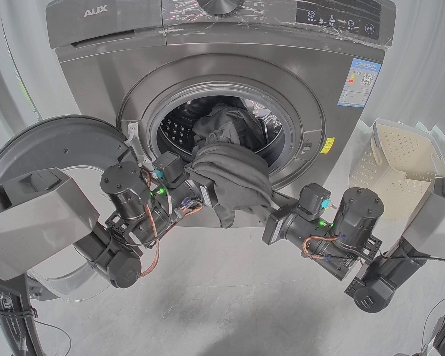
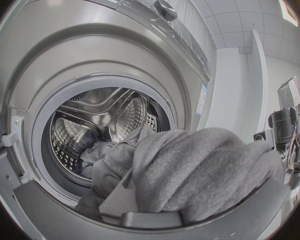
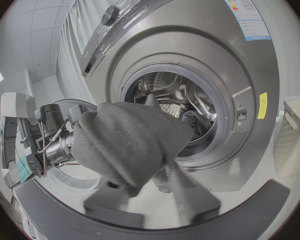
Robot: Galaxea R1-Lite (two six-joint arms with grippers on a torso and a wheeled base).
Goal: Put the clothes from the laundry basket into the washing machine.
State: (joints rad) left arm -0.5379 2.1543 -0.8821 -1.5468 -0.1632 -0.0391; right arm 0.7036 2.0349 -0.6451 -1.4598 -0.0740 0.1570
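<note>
The dark grey garment [image 1: 232, 174] was found bundled across both hands directly in front of the drum opening [image 1: 180, 124] of the washing machine [image 1: 133, 70]. Its long axis ran from hand to hand, crosswise to the opening. Its upper fold touched the door seal, and a tail hung below the rim. The right hand [image 3: 150, 187] was opening and letting go of the bundle. The left hand [image 1: 205, 191] was covered by cloth, so its grip could not be determined. A further garment [image 1: 222, 122] lay inside the drum. The left hand appeared nearer the opening. In my judgement, the bundle needed carrying forward and slightly upward into the drum. The laundry basket [image 1: 400, 169] stood to the right.
</note>
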